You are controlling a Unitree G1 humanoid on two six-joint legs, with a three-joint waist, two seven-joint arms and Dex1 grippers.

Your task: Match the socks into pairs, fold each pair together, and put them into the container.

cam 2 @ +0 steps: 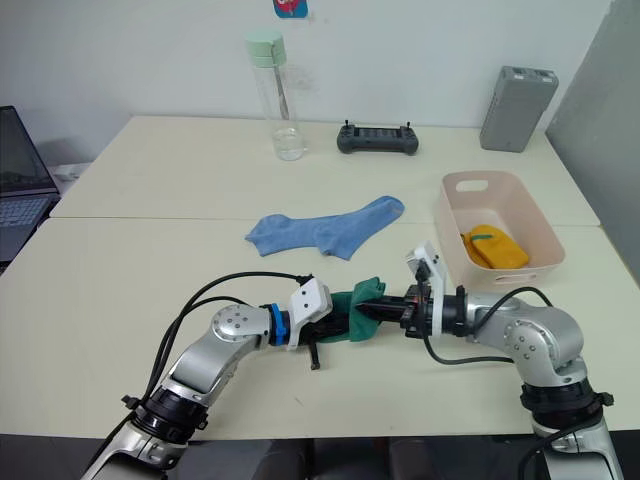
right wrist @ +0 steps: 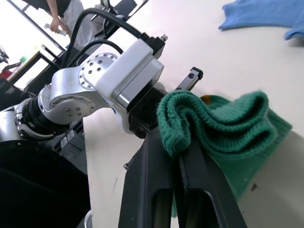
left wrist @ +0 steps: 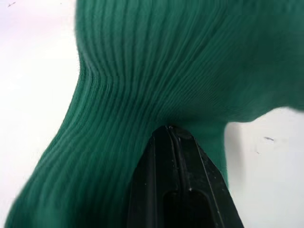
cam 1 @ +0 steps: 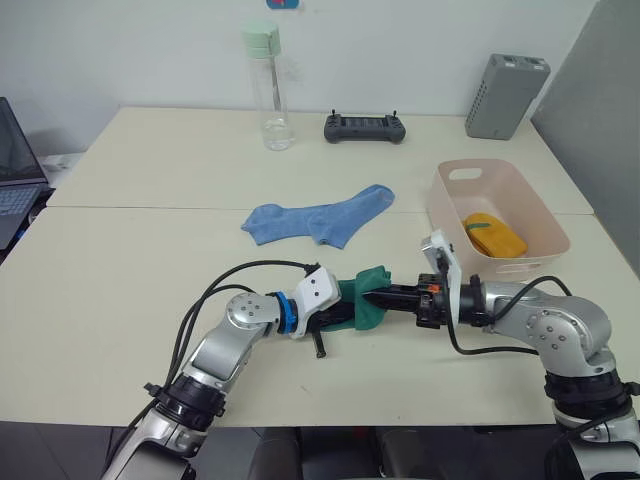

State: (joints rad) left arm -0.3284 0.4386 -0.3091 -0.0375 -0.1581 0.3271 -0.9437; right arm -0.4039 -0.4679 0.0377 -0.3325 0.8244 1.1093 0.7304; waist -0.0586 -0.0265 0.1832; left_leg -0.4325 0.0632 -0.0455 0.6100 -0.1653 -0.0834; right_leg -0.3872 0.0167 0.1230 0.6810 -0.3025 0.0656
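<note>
Between the two claws, near the table's (cam 1: 120, 330) front edge, sits the bunched green socks (cam 1: 362, 300). The left claw (cam 1: 335, 318) pinches them from one side, its black fingers (left wrist: 175, 180) pressed together on a fold of ribbed knit in its wrist view. The right claw (cam 1: 375, 297) pinches them from the opposite side, its fingers (right wrist: 161, 190) closed on a rolled green edge.

Beyond the right claw and off to its outer side stands the pink bin (cam 1: 540, 210). Inside it lies a folded yellow pair (cam 1: 493, 235), resting on the bin's floor toward its near end.

Beyond both claws, toward the middle of the table, the blue socks (cam 1: 318, 218) lie flat and overlapping, well apart from the green bundle. Farther back stand a clear bottle (cam 1: 267, 90) with a pale green cap, a dark controller (cam 1: 364, 127) and a grey box (cam 1: 506, 96). A laptop (cam 1: 15, 170) shows at the far left edge.

The right wrist view shows the left claw's white housing (right wrist: 128, 76) just behind the green bundle, a corner of the blue socks (right wrist: 266, 14), and a person (right wrist: 64, 14) standing in the background. The left wrist view shows the knit ribs close up against the pale tabletop.
</note>
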